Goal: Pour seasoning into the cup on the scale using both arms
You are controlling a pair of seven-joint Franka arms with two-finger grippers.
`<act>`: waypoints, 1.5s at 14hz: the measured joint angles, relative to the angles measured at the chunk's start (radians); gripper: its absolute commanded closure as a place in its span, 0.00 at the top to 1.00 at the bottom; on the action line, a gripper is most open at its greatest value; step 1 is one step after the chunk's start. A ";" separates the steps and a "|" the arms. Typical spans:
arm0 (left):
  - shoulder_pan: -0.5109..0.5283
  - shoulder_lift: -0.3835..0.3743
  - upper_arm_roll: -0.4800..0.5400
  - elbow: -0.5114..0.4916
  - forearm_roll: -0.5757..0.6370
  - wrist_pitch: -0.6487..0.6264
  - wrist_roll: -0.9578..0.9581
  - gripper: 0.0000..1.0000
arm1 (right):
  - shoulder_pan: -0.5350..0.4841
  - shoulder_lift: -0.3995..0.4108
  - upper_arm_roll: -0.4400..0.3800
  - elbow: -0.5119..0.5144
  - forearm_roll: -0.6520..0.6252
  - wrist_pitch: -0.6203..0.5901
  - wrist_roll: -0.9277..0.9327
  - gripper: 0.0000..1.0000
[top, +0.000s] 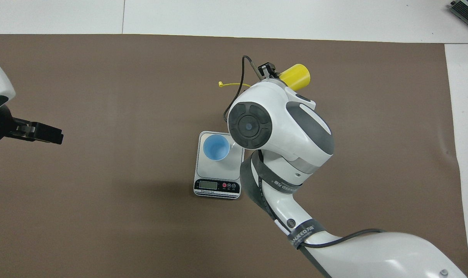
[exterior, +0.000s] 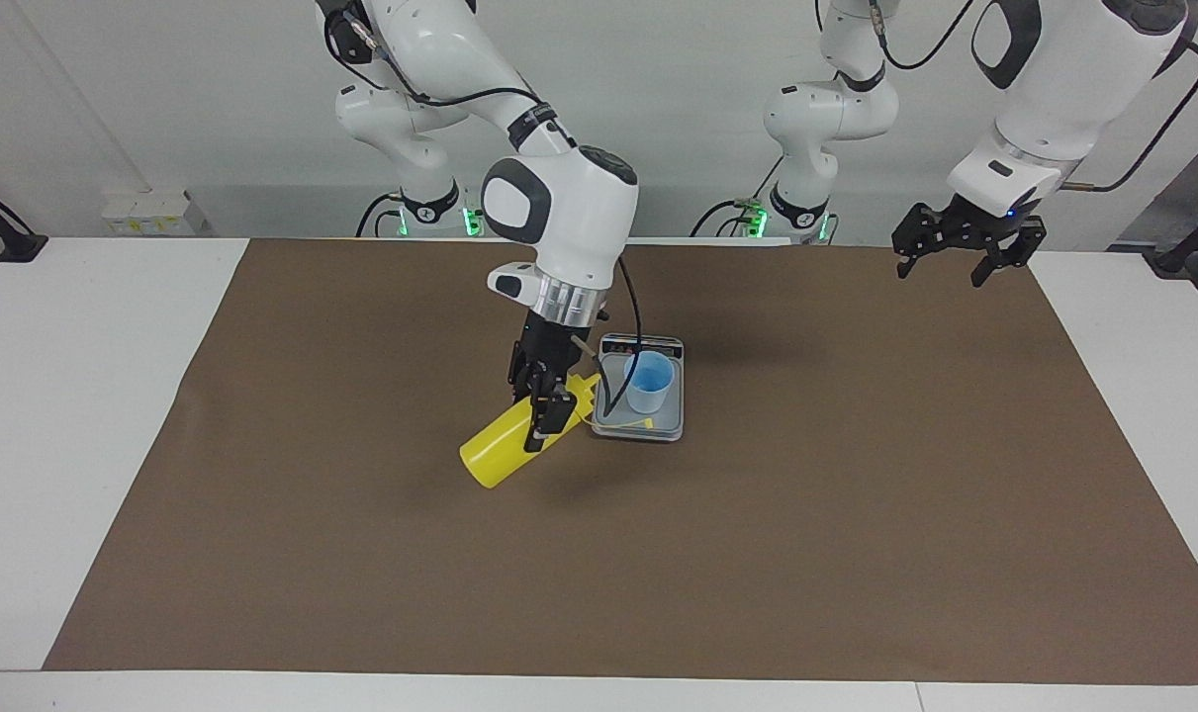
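Seasoning (exterior: 507,447), pinched in the right gripper's (exterior: 547,403) fingers and tilted beside the scale (exterior: 638,423), needs its nozzle over the cup (exterior: 649,382) before tipping further; the left gripper (exterior: 963,253) waits, fingers spread.

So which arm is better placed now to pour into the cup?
The right arm, in my judgement. Its right gripper is shut on the tilted yellow seasoning bottle, nozzle close to the blue cup on the scale. The left gripper waits open over the mat's edge.
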State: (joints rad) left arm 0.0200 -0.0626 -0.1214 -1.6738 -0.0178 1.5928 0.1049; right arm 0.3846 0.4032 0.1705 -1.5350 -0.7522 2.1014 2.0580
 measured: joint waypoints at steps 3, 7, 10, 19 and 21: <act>0.000 0.000 0.000 0.000 0.000 0.000 0.000 1.00 | 0.051 0.071 -0.001 0.090 -0.083 -0.074 0.036 0.00; 0.000 0.000 0.000 0.000 0.000 0.000 0.000 1.00 | 0.096 0.144 -0.001 0.147 -0.215 -0.094 0.075 0.00; 0.000 0.000 0.000 0.000 0.000 0.000 0.000 1.00 | 0.123 0.162 -0.001 0.145 -0.294 -0.098 0.076 0.00; 0.000 0.000 0.000 0.000 0.000 0.000 0.000 1.00 | 0.171 0.166 0.000 0.041 -0.400 -0.098 0.114 0.00; 0.000 0.000 0.000 0.000 0.000 0.000 0.000 1.00 | 0.177 0.155 0.000 0.015 -0.411 -0.099 0.119 0.00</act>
State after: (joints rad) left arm 0.0200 -0.0626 -0.1214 -1.6738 -0.0178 1.5928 0.1049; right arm 0.5621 0.5584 0.1703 -1.5201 -1.1636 2.0025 2.1770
